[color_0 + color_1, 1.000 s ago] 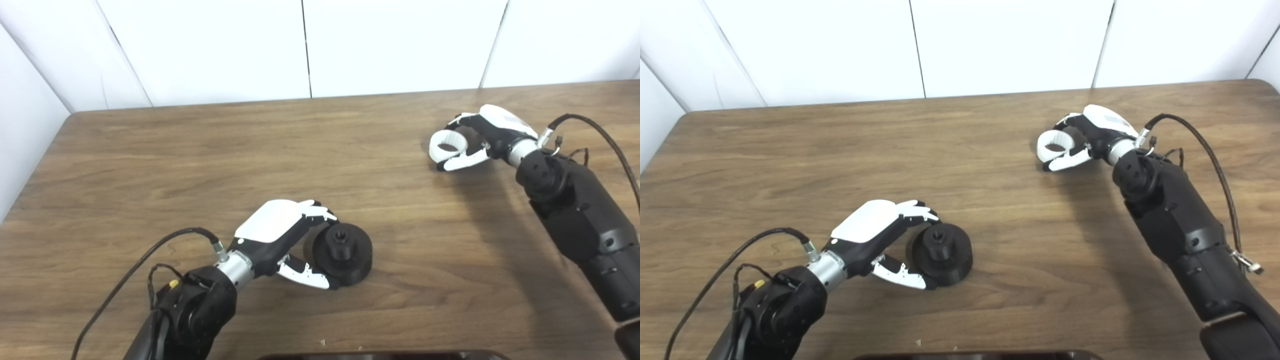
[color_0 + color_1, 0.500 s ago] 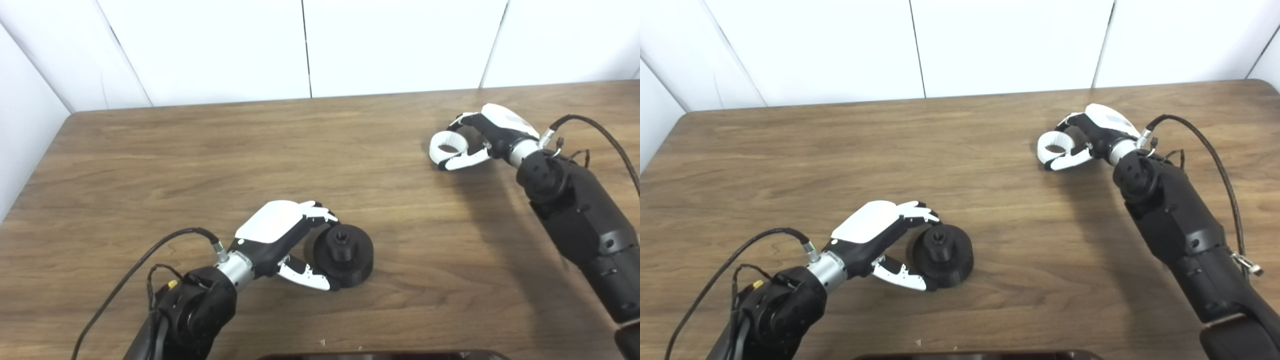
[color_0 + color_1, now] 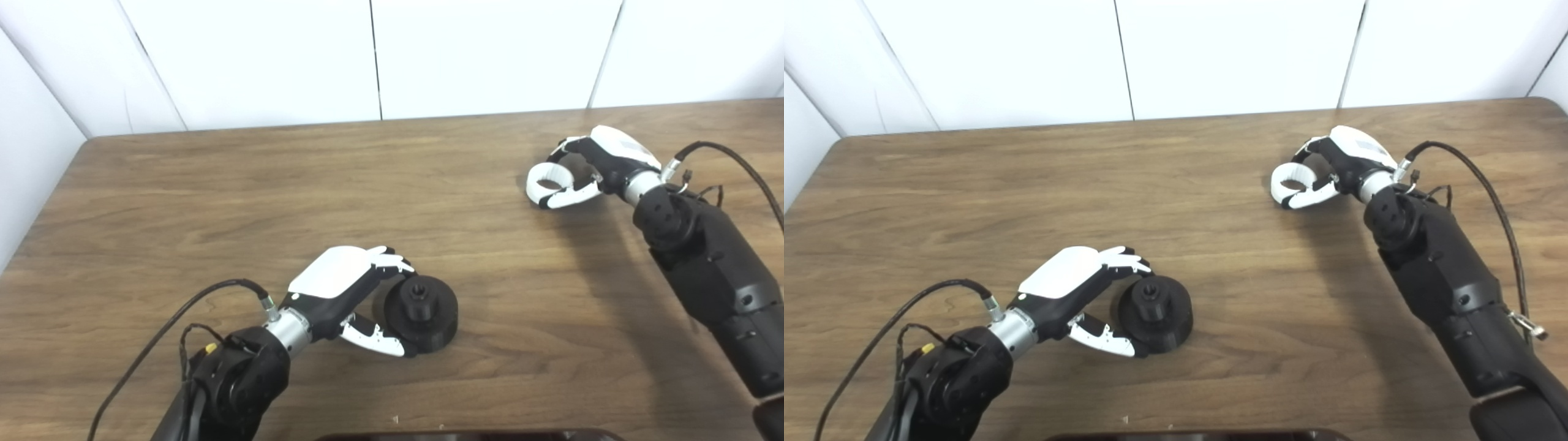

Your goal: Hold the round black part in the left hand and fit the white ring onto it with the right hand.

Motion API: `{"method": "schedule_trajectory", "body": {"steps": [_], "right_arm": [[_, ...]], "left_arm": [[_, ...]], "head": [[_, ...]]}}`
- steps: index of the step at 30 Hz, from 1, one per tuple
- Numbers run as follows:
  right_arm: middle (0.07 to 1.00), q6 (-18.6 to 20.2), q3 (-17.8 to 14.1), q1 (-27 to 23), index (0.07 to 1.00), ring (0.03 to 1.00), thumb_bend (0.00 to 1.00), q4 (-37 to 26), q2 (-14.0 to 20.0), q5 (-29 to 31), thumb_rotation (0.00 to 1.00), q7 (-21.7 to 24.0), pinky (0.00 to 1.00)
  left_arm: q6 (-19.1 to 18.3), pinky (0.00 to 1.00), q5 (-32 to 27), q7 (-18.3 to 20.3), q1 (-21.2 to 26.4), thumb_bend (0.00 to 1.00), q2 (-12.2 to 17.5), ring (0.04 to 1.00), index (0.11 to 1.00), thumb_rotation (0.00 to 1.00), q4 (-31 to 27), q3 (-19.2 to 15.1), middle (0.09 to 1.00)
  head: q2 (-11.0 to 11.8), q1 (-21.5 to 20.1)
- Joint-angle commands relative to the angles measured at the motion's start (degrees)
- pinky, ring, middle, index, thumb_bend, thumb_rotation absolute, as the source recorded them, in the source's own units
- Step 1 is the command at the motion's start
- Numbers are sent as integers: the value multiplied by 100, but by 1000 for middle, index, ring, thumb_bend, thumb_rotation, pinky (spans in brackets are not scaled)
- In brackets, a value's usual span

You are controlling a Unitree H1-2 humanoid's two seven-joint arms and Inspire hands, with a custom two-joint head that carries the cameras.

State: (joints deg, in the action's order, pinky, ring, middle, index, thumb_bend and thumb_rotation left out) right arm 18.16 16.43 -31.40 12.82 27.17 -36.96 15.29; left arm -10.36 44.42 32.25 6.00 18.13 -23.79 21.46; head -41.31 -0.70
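In the last second almost nothing moves: my left hand [image 3: 343, 288] still grips the round black part [image 3: 422, 312] on the table [image 3: 184, 202], my right hand [image 3: 591, 165] holds the white ring [image 3: 547, 182] far away, unfitted.

Nothing to read here, folks. No lettering, label, brand or number shows on anything in either view. Not a single legible mark or sign anywhere.
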Motion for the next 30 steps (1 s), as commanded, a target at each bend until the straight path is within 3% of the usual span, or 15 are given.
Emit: {"method": "schedule_trajectory", "body": {"steps": [1,27,29,30], "right_arm": [[892,-162,-90,-258,662,932,716,-119,74,-28,251,-168,819],[887,-26,-284,-220,624,925,717,-540,147,30,244,-4,795],[881,3,-320,-186,528,919,570,-706,170,65,177,67,784],[880,14,-333,-163,512,914,545,-827,189,73,166,114,774]], "left_arm": [[34,812,-50,37,72,640,22,951,734,438,-164,6,882],[84,805,-69,-7,115,636,0,940,732,435,-104,19,873],[46,807,-48,22,117,637,-12,940,735,434,-125,28,875],[45,805,-38,19,115,638,-16,939,734,433,-124,32,874]], "head": [[4,-2],[5,-10],[9,-6],[-1,-9]]}}
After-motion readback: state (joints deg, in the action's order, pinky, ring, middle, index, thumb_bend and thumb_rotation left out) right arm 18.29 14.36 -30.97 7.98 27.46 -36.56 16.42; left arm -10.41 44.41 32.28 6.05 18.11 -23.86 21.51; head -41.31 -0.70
